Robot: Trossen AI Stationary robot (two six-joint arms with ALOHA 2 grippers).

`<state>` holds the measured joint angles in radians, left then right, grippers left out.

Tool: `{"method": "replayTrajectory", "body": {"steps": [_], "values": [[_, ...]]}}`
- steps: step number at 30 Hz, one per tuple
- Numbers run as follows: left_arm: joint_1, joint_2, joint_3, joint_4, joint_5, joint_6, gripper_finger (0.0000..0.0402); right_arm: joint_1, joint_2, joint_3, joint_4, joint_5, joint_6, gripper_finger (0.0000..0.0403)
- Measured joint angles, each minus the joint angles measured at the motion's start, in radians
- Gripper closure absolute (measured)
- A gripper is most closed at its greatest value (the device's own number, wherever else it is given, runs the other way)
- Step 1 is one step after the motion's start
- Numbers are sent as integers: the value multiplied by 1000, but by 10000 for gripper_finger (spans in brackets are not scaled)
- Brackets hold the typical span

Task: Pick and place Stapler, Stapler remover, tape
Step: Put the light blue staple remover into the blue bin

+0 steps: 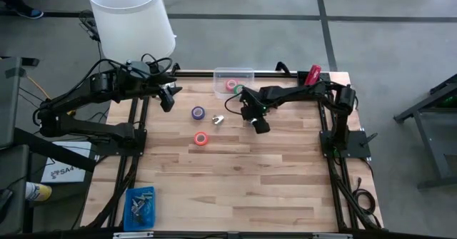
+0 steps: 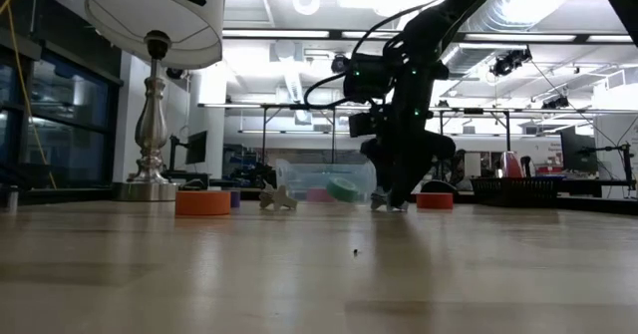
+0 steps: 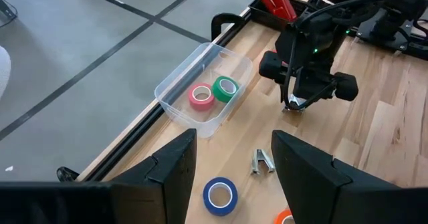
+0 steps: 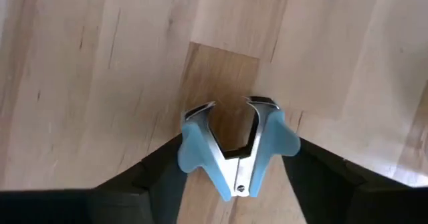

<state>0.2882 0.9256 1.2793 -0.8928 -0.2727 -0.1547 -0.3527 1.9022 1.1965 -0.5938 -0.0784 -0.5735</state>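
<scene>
Reaching down near the middle of the desk's far half, the right gripper (image 1: 258, 123) stands with its fingers spread either side of a blue staple remover (image 4: 235, 150). In the right wrist view the remover sits squarely between the two dark fingers, its metal claws pointing away from the wrist and its hinge toward it. The fingers flank the blue wings without clearly pressing them, so the grip looks unclosed; the remover appears to lie on the wood. By my reading the next move is only a squeeze across the wings, with no sideways shift needed.

Just toward the far edge from this gripper is a clear bin (image 1: 246, 73) holding a pink roll (image 3: 200, 95) and a green roll (image 3: 225, 88). A red stapler (image 1: 313, 75) lies at the far right corner, behind the right arm. Toward the left edge from the gripper lies a second, silvery remover (image 1: 218, 119), then a purple roll (image 1: 198, 113), with an orange-red roll (image 1: 201, 138) nearer the desk's middle.

The left gripper (image 1: 167, 100) waits open over the far left part of the desk, farther from the blue remover than the right one.
</scene>
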Motion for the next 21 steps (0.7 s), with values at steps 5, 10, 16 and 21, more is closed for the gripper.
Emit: {"method": "replayTrajectory", "body": {"steps": [5, 10, 16, 21], "values": [[0, 0, 0, 0, 1, 0, 211, 0, 0, 0, 1, 0, 0, 226], [0, 0, 0, 0, 1, 0, 211, 0, 0, 0, 2, 0, 0, 274], [0, 0, 0, 0, 1, 0, 211, 0, -1, 0, 25, -3, 80, 310], [0, 0, 0, 0, 2, 0, 211, 0, -1, 0, 75, -50, 248, 310]]}}
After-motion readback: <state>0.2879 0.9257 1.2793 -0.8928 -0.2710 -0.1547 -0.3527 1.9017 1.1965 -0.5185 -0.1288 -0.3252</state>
